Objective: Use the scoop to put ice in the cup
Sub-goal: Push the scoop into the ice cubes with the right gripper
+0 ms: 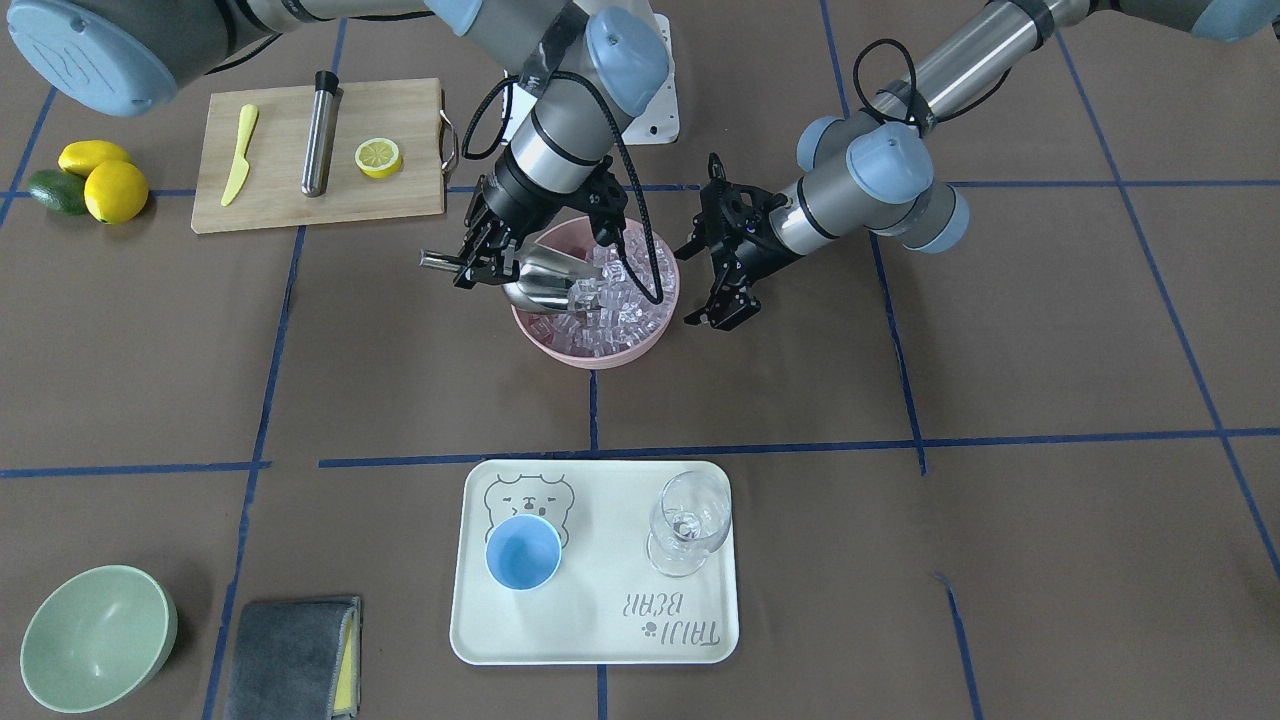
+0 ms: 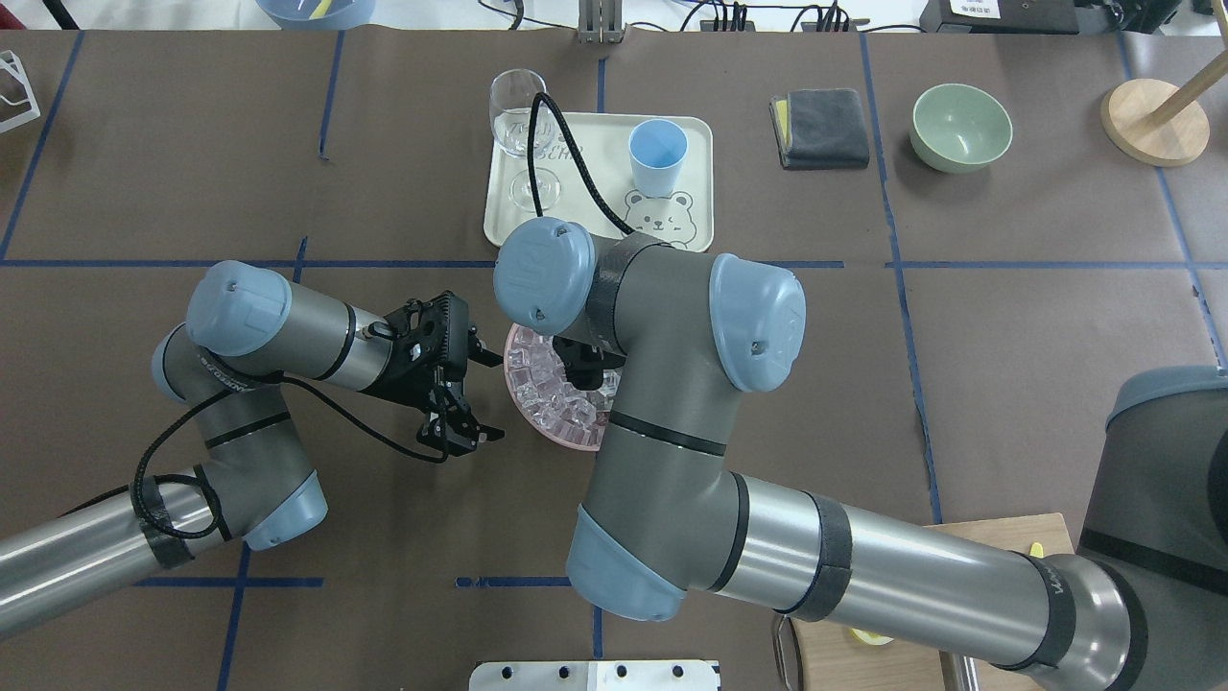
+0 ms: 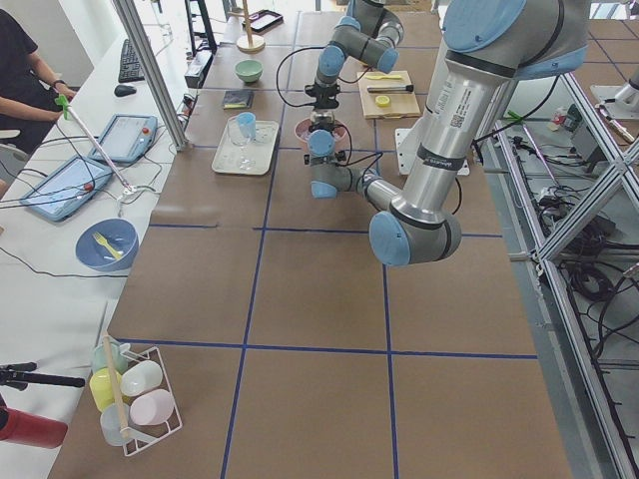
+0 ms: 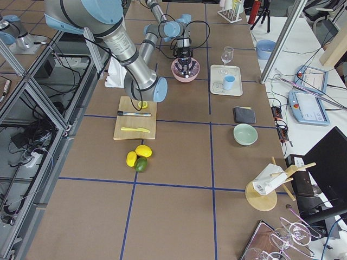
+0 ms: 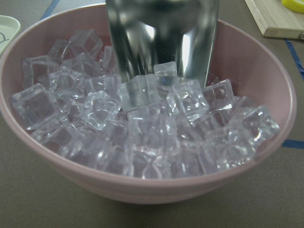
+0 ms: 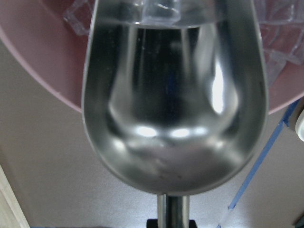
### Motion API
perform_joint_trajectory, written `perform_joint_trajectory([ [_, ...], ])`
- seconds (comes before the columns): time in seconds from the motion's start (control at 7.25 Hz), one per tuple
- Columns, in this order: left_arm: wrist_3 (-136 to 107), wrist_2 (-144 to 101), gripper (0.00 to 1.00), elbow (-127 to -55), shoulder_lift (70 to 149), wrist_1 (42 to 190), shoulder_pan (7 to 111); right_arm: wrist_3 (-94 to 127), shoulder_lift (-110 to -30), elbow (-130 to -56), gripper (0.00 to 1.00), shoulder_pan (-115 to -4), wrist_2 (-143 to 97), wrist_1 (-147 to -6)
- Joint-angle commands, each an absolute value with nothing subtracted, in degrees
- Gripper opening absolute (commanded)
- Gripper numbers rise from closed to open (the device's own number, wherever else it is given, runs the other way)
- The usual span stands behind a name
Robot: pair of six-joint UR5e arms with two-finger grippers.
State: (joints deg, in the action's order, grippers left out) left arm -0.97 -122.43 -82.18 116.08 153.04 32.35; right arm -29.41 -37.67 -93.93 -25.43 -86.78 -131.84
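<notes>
The right pincer is clamped on the scoop by its handle, the mouth seemingly pushed into the ice in the pink bowl. Seen from the front, the left pincer hovers, fingers apart, at the bowl's 3 o'clock. The cup stands on the tray at 6 o'clock.

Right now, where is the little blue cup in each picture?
Front-facing: blue cup, bottom centre.
Overhead: cup, top centre.
Exterior left: cup, upper left of centre.
Exterior right: cup, upper right of centre.
Left wrist: absent.
Right wrist: absent.
Shared landmark: cream bear tray under it.
</notes>
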Motion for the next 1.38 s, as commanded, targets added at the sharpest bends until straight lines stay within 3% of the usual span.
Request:
perform_joint_trajectory([
  [0.0,-0.9,-122.4,1.00,-82.1,116.0,153.0,32.3,-29.4,-42.7,-98.4,0.00,-25.7,-87.0,-125.8],
  [0.14,-0.9,-122.4,1.00,-82.2,116.0,153.0,32.3,-29.4,-46.1,-101.0,0.00,-25.9,-88.1,-122.4],
  [1.24,-0.9,-122.3,1.00,-82.1,115.8,152.9,32.3,-29.5,-48.6,-103.2,0.00,-28.6,-94.7,-116.0],
])
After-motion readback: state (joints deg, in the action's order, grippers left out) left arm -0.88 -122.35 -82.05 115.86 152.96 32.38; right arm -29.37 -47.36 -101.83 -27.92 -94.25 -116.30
